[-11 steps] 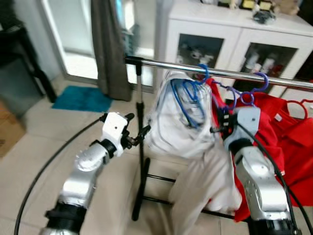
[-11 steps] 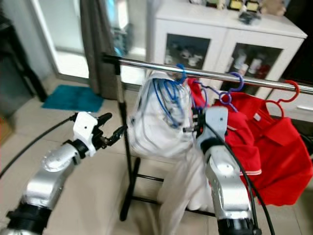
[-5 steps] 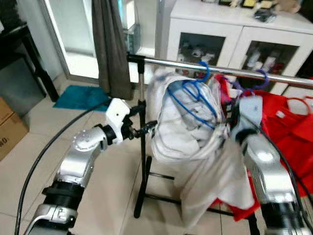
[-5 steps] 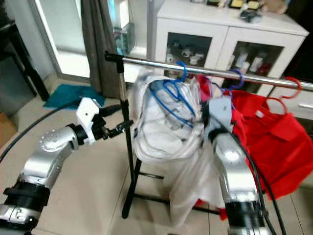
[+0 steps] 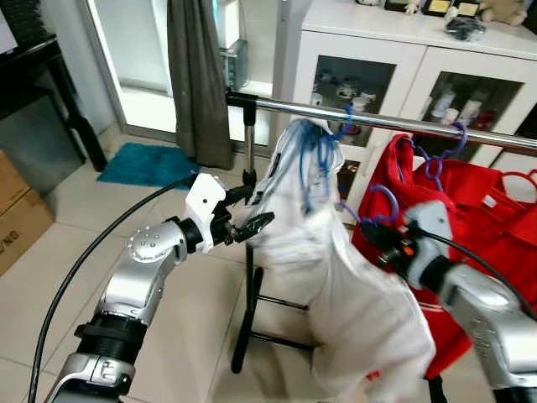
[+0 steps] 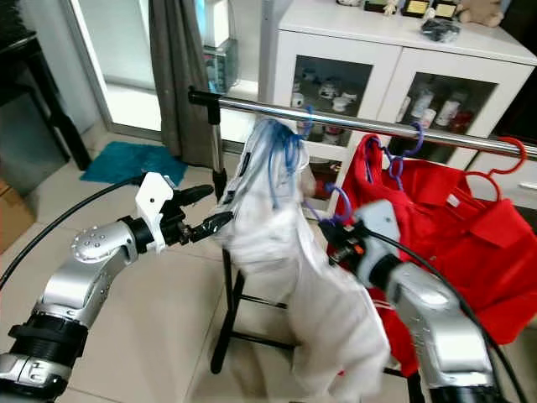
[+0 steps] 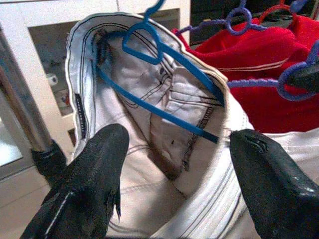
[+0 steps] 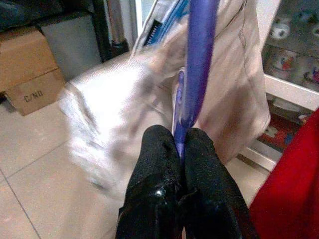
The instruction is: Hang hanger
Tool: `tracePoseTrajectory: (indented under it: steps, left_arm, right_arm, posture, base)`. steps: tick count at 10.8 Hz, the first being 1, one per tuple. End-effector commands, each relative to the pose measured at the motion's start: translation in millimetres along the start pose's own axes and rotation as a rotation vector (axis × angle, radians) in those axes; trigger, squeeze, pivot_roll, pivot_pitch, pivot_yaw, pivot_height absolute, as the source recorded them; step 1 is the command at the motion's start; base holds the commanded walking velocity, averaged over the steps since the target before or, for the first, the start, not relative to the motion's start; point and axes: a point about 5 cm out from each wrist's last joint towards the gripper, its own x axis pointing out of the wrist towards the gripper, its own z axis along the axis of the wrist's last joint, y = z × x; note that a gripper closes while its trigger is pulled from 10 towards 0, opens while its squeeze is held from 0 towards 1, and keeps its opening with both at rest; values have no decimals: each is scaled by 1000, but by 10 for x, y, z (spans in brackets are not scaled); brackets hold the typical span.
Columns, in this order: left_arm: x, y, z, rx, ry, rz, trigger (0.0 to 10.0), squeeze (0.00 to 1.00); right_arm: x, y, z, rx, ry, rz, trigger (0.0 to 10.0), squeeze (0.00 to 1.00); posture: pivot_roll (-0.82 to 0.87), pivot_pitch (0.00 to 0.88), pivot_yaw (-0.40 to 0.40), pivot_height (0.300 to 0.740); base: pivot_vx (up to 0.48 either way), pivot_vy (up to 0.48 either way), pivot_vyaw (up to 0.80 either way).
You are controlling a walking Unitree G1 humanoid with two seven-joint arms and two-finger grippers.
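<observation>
Purple plastic, thin and stiff: the spare hanger [image 5: 379,204] sits pinched between the closed fingers of the right gripper [image 5: 388,243], hook upward, below the chrome rail [image 5: 394,123] and at about five o'clock from the blue hanger [image 5: 323,149] already hooked there. It looks light but springy, so a hold low on the neck, as now, should keep the hook from twisting. White trousers [image 5: 336,277] drape soft and heavy between the arms. At nine o'clock of the cloth, the left gripper [image 5: 245,213] hangs spread wide at the waistband, gripping nothing. Red shirts [image 5: 478,210] crowd the rail's three o'clock side.
</observation>
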Motion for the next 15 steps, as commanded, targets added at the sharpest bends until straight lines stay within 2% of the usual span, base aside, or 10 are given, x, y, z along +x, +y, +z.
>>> tracePoseTrajectory:
  steps: [1, 2, 4, 7, 8, 11, 13, 15]
  left_arm:
    - [16, -43, 43, 12, -13, -19, 10000, 0]
    - [15, -41, 43, 13, -12, -18, 10000, 0]
    - [21, -23, 60, 27, -10, -13, 10000, 0]
    - [37, -13, 93, 42, -18, 11, 10000, 0]
    - [69, -30, 112, 32, -31, 0, 10000, 0]
    - [114, -52, 148, 28, -42, -27, 10000, 0]
    - [159, -88, 223, 19, -80, -106, 10000, 0]
    - [233, -101, 301, 27, -99, -141, 10000, 0]
  right_arm:
    - [-13, -83, 67, -27, -13, -51, 10000, 0]
    - [30, -141, 101, -54, -17, -122, 10000, 0]
    - [157, -204, 190, -187, 6, -263, 10000, 0]
    - [395, -246, 412, -213, -64, -458, 10000, 0]
    - [446, -282, 475, -249, -79, -549, 10000, 0]
    - [519, -351, 613, -302, -135, -644, 10000, 0]
    - [603, -411, 807, -326, -199, -665, 10000, 0]
    - [643, -403, 849, -329, -230, -662, 10000, 0]
  posture:
    - [-185, 0, -43, 740]
    - [-185, 0, -42, 740]
    - [-177, 0, -50, 740]
    - [-169, 0, -52, 740]
    - [-168, 0, -53, 740]
    - [-167, 0, -51, 740]
    - [-163, 0, -62, 740]
    - [-160, 0, -68, 740]
  base:
    - [0, 0, 0]
    - [0, 0, 0]
    - [0, 0, 0]
    - [0, 0, 0]
    - [0, 0, 0]
    - [0, 0, 0]
    - [0, 0, 0]
    - [0, 0, 0]
